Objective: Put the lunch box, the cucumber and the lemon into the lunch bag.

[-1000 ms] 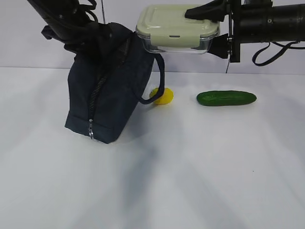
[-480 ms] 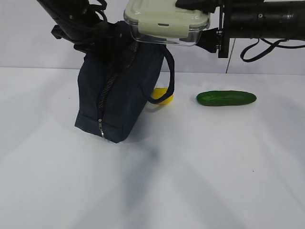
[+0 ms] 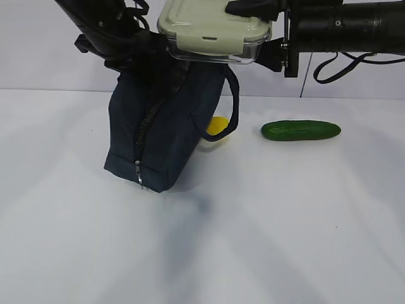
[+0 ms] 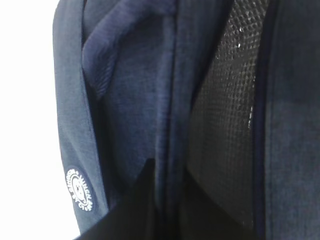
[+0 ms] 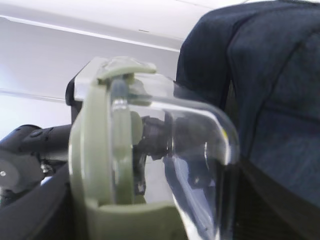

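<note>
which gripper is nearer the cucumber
Right. The right gripper, holding the lunch box, is above the cucumber and a little to its left. The left gripper is farther left, gripping the lunch bag.

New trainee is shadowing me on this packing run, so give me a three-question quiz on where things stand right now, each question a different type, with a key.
1. True or false: the lunch box is already inside the lunch bag.
2. Which item lies partly hidden behind the bag? A) cucumber B) lemon C) lunch box
3. Fill in: the left gripper is shut on the bag's ____.

Key:
1. False. The right gripper holds it level in the air above the top of the bag.
2. B. The cucumber lies in the open on the table to the right.
3. Fabric, near the top of the bag, holding it up.
</note>
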`<act>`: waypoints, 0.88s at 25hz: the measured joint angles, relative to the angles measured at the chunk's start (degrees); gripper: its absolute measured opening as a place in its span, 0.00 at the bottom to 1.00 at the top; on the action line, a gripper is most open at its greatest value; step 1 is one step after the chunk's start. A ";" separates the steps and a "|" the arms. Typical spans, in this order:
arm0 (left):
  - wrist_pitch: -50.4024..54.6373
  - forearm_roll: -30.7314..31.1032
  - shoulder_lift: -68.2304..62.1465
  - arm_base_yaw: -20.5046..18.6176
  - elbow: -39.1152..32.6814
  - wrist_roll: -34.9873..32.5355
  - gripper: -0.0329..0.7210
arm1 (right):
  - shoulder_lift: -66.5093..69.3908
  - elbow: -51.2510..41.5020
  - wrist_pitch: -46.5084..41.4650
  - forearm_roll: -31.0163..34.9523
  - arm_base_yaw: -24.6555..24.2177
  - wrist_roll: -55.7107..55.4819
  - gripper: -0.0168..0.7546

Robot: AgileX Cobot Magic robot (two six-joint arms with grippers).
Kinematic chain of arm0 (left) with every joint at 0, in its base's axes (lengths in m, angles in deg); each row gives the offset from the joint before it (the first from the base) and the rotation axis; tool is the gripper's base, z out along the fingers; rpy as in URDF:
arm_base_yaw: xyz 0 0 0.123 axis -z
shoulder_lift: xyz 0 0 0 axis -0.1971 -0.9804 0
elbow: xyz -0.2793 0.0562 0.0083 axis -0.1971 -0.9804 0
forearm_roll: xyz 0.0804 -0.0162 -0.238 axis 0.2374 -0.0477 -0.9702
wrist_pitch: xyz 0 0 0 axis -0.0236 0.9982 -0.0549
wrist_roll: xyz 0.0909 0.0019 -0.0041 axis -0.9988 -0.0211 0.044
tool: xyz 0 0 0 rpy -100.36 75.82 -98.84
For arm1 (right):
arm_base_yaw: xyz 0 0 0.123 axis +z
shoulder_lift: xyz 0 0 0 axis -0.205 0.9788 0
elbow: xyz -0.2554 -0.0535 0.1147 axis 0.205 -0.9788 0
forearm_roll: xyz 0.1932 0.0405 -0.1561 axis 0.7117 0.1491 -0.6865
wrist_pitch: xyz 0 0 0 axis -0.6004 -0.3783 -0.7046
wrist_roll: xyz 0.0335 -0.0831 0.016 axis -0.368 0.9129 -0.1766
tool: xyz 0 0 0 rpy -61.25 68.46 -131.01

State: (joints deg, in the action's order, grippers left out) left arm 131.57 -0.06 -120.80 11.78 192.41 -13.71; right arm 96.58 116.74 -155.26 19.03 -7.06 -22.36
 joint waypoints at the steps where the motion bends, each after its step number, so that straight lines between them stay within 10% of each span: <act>1: 0.00 0.00 0.00 0.13 0.00 0.00 0.06 | 0.00 0.00 0.60 0.00 0.21 0.43 0.70; 22: 0.32 -1.77 0.00 0.66 0.00 0.13 0.06 | 4.32 0.08 3.37 -14.73 0.76 1.30 0.70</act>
State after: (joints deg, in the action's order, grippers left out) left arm 131.88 -1.83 -120.80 12.44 192.41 -13.57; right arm 100.90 116.81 -151.89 4.30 -6.30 -21.06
